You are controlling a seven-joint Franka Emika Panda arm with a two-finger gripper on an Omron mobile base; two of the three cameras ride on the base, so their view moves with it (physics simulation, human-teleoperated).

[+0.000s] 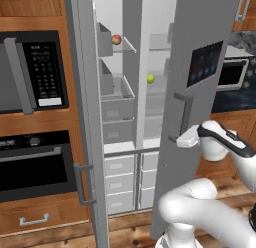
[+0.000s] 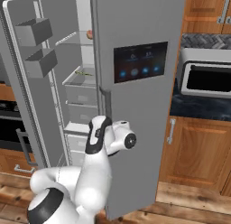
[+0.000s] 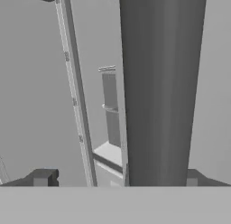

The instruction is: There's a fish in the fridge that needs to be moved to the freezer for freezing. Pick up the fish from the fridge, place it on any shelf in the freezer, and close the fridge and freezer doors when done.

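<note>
At the handle (image 3: 158, 92) of the fridge door (image 1: 200, 32), I find the gripper (image 3: 117, 178) spread wide. One dark finger tip stands on each side of the vertical bar, and neither pad is pressed to it. Both the fridge door and the freezer door (image 1: 82, 92) stand open.

Risks, in my judgement:
- If I swing the door with the fingers this loose, the bar can slip out of the hand and the door will stop short of shut.
- The forearm sits close against the door's face, so a wide push could jam the elbow or the base against it.
- The freezer door is well apart to the hand's left and will need its own approach.

A thin dark-green thing (image 2: 83, 73) lies on an upper bin inside the freezer (image 1: 117, 97). It may be the fish, but it is too small to confirm. It lies beyond the door, above the hand and deeper in.
</note>
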